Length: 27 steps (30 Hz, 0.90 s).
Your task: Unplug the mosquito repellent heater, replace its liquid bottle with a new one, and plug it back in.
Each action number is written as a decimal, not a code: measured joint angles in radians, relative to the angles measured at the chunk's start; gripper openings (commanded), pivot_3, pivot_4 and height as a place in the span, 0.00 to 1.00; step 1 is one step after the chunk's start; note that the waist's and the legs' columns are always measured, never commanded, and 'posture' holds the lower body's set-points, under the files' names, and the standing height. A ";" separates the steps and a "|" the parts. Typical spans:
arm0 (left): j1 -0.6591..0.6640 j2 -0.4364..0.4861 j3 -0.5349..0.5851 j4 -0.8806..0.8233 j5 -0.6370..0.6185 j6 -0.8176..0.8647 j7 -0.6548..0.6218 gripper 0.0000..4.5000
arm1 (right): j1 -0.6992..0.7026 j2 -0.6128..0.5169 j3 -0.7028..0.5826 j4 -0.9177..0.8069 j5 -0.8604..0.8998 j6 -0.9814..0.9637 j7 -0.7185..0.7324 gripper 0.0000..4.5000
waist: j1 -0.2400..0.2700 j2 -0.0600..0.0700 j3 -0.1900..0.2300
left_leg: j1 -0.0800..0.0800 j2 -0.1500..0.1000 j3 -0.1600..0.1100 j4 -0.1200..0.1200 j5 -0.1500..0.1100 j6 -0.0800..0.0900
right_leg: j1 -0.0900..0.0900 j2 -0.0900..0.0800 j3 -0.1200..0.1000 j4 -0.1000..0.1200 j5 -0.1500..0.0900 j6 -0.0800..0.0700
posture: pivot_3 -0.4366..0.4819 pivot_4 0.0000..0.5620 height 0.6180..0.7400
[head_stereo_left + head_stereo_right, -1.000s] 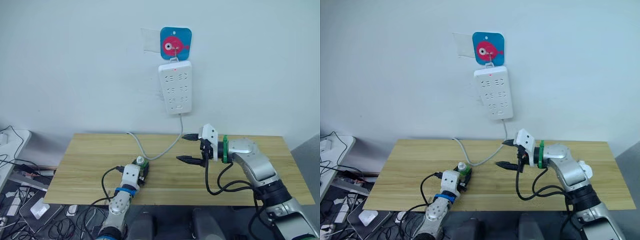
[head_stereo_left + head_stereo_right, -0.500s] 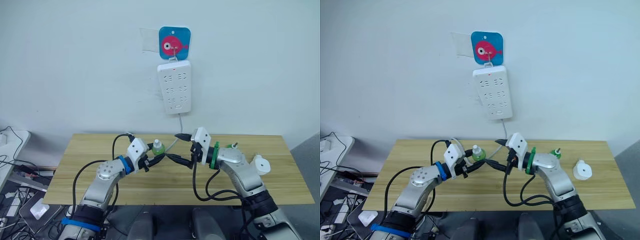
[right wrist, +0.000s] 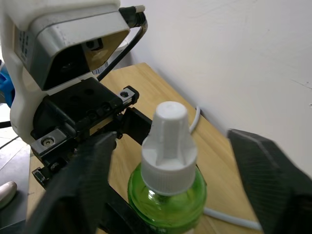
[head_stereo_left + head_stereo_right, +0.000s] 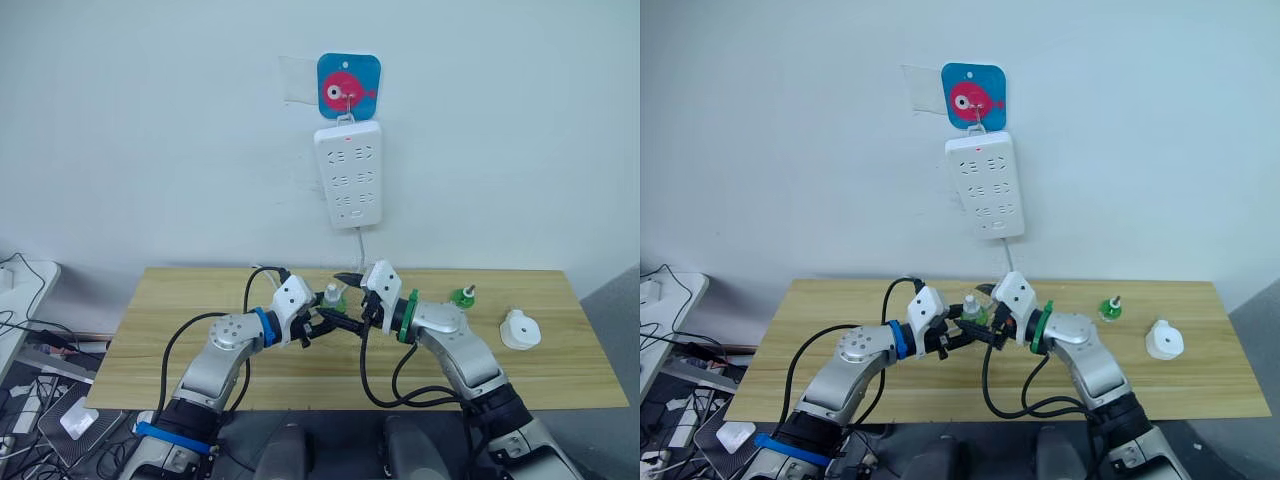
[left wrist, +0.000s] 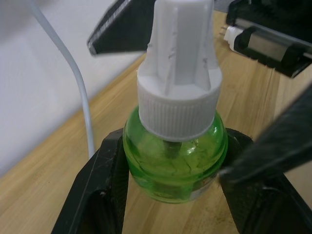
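Observation:
A green liquid bottle [image 4: 331,296] with a white cap is held upright above the middle of the table, with my left gripper [image 5: 175,195] shut on its green body. My right gripper [image 4: 336,300] is open, its fingers [image 3: 83,180] standing on either side of the bottle's cap without touching it. The mosquito repellent heater [image 4: 519,329], small, white and rounded, lies on the table at the far right, away from both grippers. A second green bottle [image 4: 462,296] with a bare wick stands upright to the left of the heater.
A white power strip [image 4: 350,188] hangs on the wall from a blue hook plate with a pink fish [image 4: 349,85]. Its white cable [image 4: 268,272] runs down onto the wooden table [image 4: 170,330]. Cables lie on the floor at the left.
My left arm has lifted the capped bottle from the table's front and carried it right to the middle. My right gripper has moved left, so its open fingers now flank the bottle.

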 measured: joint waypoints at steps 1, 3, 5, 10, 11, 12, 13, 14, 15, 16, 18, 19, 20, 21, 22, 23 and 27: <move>0.000 0.000 0.000 0.000 0.000 -0.001 0.001 0.49 | 0.000 -0.003 0.002 0.000 -0.001 -0.005 0.001 0.53 | 0.000 0.000 0.000 | 0.000 0.000 0.000 0.000 0.000 0.000 | 0.000 0.000 0.000 0.000 0.000 0.000 | 0.40 0.21 1.00; 0.000 -0.001 0.002 0.000 0.000 -0.001 0.003 0.49 | 0.000 -0.007 0.002 0.001 -0.001 -0.010 0.003 0.37 | 0.000 0.000 0.000 | 0.000 0.000 0.000 0.000 0.000 0.000 | 0.000 0.000 0.000 0.000 0.000 0.000 | 0.41 0.21 1.00; 0.001 -0.003 0.002 0.000 0.001 -0.001 0.004 0.49 | 0.000 -0.014 0.002 0.004 0.001 -0.017 0.009 0.23 | 0.001 0.000 0.000 | 0.000 0.000 0.000 0.000 0.000 0.000 | 0.000 0.000 0.000 0.000 0.000 0.000 | 0.41 0.21 1.00; 0.012 -0.011 0.002 -0.004 0.001 -0.008 0.005 0.49 | -0.005 -0.028 0.000 0.017 0.006 -0.037 0.043 0.24 | 0.001 0.000 0.000 | 0.000 0.000 0.000 0.000 0.000 0.000 | 0.000 0.000 0.000 0.000 0.000 0.000 | 0.42 0.22 1.00; 0.016 -0.014 0.001 -0.004 0.001 -0.015 0.004 0.49 | -0.011 -0.036 0.000 0.020 0.010 -0.037 0.060 0.24 | 0.002 0.000 0.000 | 0.000 0.000 0.000 0.000 0.000 0.000 | 0.000 0.000 0.000 0.000 0.000 0.000 | 0.41 0.22 1.00; 0.019 -0.015 0.000 -0.004 0.001 -0.020 0.003 0.49 | -0.017 -0.044 0.000 0.023 0.012 -0.037 0.076 0.24 | 0.002 0.000 0.000 | 0.000 0.000 0.000 0.000 0.000 0.000 | 0.000 0.000 0.000 0.000 0.000 0.000 | 0.41 0.22 1.00; 0.021 -0.016 -0.001 -0.006 0.001 -0.025 0.000 0.49 | -0.028 -0.053 0.000 0.028 0.018 -0.037 0.098 0.24 | 0.002 0.000 0.000 | 0.000 0.000 0.000 0.000 0.000 0.000 | 0.000 0.000 0.000 0.000 0.000 0.000 | 0.42 0.22 1.00; 0.025 -0.015 -0.006 -0.009 0.002 -0.033 -0.006 0.49 | -0.041 -0.067 0.001 0.037 0.029 -0.037 0.130 0.24 | 0.001 0.000 0.000 | 0.000 0.000 0.000 0.000 0.000 0.000 | 0.000 0.000 0.000 0.000 0.000 0.000 | 0.42 0.22 1.00; 0.034 -0.009 -0.013 -0.015 0.003 -0.051 -0.025 0.49 | -0.055 -0.090 0.002 0.042 0.046 -0.032 0.183 0.24 | 0.002 0.000 0.000 | 0.000 -0.001 0.000 0.000 0.000 0.000 | 0.000 0.000 0.000 0.000 0.000 0.000 | 0.42 0.22 1.00; 0.041 0.003 -0.028 -0.021 0.005 -0.070 -0.048 0.49 | -0.070 -0.118 0.008 0.042 0.065 -0.024 0.249 0.24 | 0.002 0.000 0.000 | 0.000 -0.001 0.001 0.000 0.000 0.000 | 0.000 0.000 0.000 0.000 0.000 0.000 | 0.44 0.22 1.00; 0.046 0.027 -0.057 -0.027 0.008 -0.116 -0.109 0.49 | -0.106 -0.167 0.026 0.055 0.096 -0.019 0.387 0.24 | 0.003 0.000 0.000 | 0.000 -0.001 0.000 0.000 0.000 0.000 | 0.000 0.000 0.000 0.000 0.000 0.000 | 0.45 0.20 1.00; 0.046 0.039 -0.069 -0.027 0.008 -0.135 -0.136 0.49 | -0.124 -0.184 0.036 0.071 0.104 -0.026 0.442 0.24 | 0.004 0.000 0.000 | 0.000 -0.001 0.001 0.000 0.000 0.000 | 0.000 0.000 0.000 0.000 0.000 0.000 | 0.45 0.20 1.00; 0.045 0.056 -0.084 -0.027 0.008 -0.158 -0.171 0.49 | -0.154 -0.200 0.054 0.110 0.110 -0.052 0.520 0.24 | 0.004 0.000 0.000 | 0.001 -0.001 0.001 0.000 0.000 0.000 | 0.001 0.000 0.000 0.000 0.000 0.000 | 0.46 0.20 1.00; 0.042 0.068 -0.099 -0.026 0.008 -0.180 -0.205 0.49 | -0.189 -0.209 0.071 0.152 0.112 -0.087 0.601 0.24 | 0.003 0.000 -0.001 | 0.002 -0.001 0.002 0.000 0.000 0.000 | 0.001 0.001 0.000 0.000 0.001 -0.001 | 0.46 0.20 1.00; 0.036 0.075 -0.105 -0.019 0.008 -0.201 -0.229 0.49 | -0.220 -0.206 0.082 0.195 0.112 -0.117 0.659 0.24 | 0.002 0.000 -0.001 | 0.002 -0.001 0.002 0.000 0.000 0.000 | 0.001 0.001 0.000 0.000 0.001 -0.001 | 0.47 0.20 1.00; 0.028 0.084 -0.108 -0.009 0.008 -0.221 -0.251 0.49 | -0.259 -0.193 0.094 0.252 0.112 -0.148 0.712 0.24 | 0.001 0.000 -0.001 | 0.002 -0.001 0.002 0.000 0.000 0.000 | 0.001 0.002 0.000 0.000 0.001 -0.001 | 0.48 0.20 1.00; -0.028 0.116 -0.093 0.046 0.006 -0.268 -0.290 0.49 | -0.392 -0.128 0.115 0.462 0.108 -0.257 0.781 0.31 | 0.003 0.000 -0.001 | 0.002 -0.001 0.001 0.000 0.000 0.000 | 0.000 0.002 0.000 0.001 0.001 -0.002 | 0.48 0.19 1.00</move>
